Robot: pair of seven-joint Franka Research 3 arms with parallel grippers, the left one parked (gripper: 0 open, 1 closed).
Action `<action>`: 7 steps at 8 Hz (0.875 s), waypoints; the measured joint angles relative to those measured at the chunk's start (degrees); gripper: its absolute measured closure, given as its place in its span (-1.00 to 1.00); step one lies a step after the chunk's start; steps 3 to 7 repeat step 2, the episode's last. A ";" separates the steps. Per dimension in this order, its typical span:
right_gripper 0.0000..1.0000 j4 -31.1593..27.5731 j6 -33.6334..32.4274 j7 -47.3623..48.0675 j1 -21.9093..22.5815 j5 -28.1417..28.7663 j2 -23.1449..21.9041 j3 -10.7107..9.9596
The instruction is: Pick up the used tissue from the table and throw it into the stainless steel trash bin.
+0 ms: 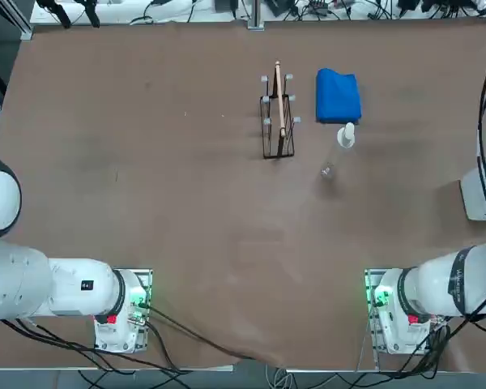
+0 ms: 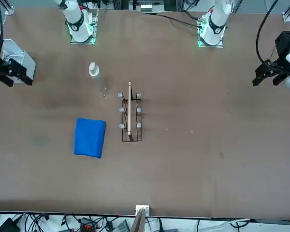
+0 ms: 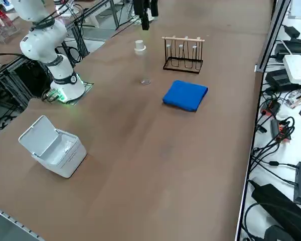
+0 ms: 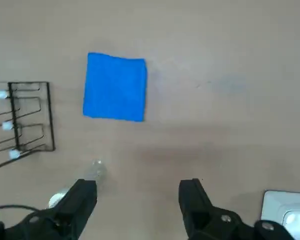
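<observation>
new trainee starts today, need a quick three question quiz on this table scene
1. Fill in: the lid of the boxy white plastic trash bin stands ____.
2. What is nearest the folded blue cloth? A) the small clear bottle with whitish cap B) the trash bin C) the parked arm's base
3. True or false: the right gripper is open and holds nothing.
Key: 1 open; 2 A; 3 true.

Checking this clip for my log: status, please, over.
Right gripper open, empty, above the table. No tissue visible on the table. Bin lid up, contents unclear. Bottle, cloth, rack stand clear of the bin.
</observation>
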 joint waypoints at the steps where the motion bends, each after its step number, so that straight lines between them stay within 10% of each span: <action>1: -1.00 -0.45 -0.49 0.19 -0.79 0.00 -0.72 1.12; 7: -1.00 -0.62 -0.59 0.65 -1.05 0.00 -1.07 1.42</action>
